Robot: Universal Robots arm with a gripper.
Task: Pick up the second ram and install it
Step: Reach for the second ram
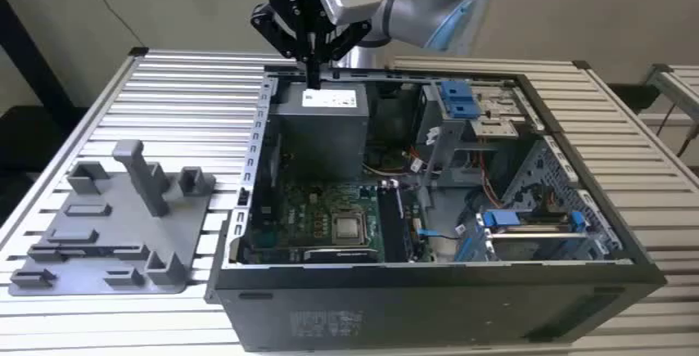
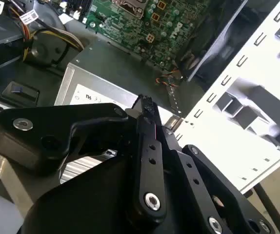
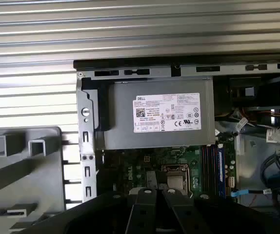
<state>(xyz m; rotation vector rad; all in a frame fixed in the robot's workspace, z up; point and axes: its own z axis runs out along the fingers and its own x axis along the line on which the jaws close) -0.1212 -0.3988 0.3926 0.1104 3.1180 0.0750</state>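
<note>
My gripper [image 1: 313, 76] hangs from the arm over the back edge of the open computer case [image 1: 437, 270], just above the grey power supply [image 1: 322, 127]. Its black fingers [image 2: 147, 126] are pressed together with nothing between them, and the gripper [image 3: 154, 192] points down at the power supply [image 3: 154, 119]. The second ram stands in a holder on the grey tray. Dark memory slots [image 1: 395, 221] run beside the processor on the green motherboard [image 1: 317, 209]; the slots [image 3: 210, 163] are too small to tell whether sticks sit in them.
A grey plastic tray [image 1: 110, 233] with upright posts lies on the slatted table at the exterior view's left of the case. Blue drive brackets [image 1: 459, 98] and cables fill the case's other side. A tall post [image 1: 137, 172] rises from the tray.
</note>
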